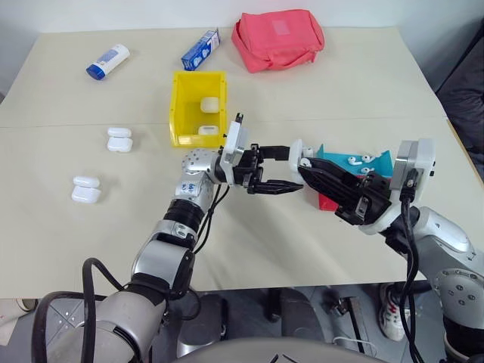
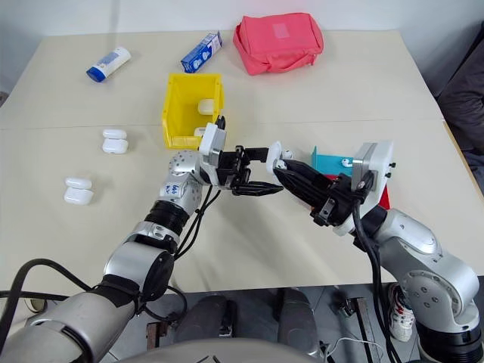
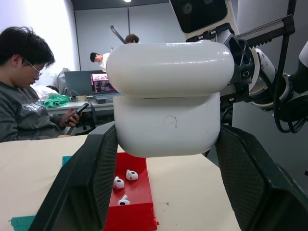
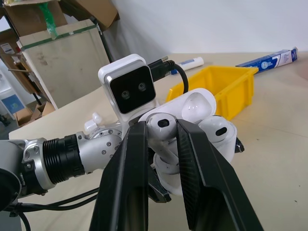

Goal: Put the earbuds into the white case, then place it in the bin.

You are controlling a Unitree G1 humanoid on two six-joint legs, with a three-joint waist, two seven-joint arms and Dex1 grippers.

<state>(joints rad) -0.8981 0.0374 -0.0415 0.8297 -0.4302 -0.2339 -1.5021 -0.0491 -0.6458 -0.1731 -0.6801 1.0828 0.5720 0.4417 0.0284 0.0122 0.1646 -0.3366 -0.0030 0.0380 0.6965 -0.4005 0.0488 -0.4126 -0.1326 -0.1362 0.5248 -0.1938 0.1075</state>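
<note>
The left gripper (image 1: pixel 281 168) clamps the open white case (image 3: pixel 168 98); the right gripper (image 4: pixel 163 126) pinches an earbud (image 4: pixel 161 125) at its mouth, the bin (image 1: pixel 198 107) just beyond, holding two cases.

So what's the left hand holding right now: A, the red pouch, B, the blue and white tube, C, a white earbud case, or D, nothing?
C: the left hand is shut on the white case, its black fingers pressing both sides.
</note>
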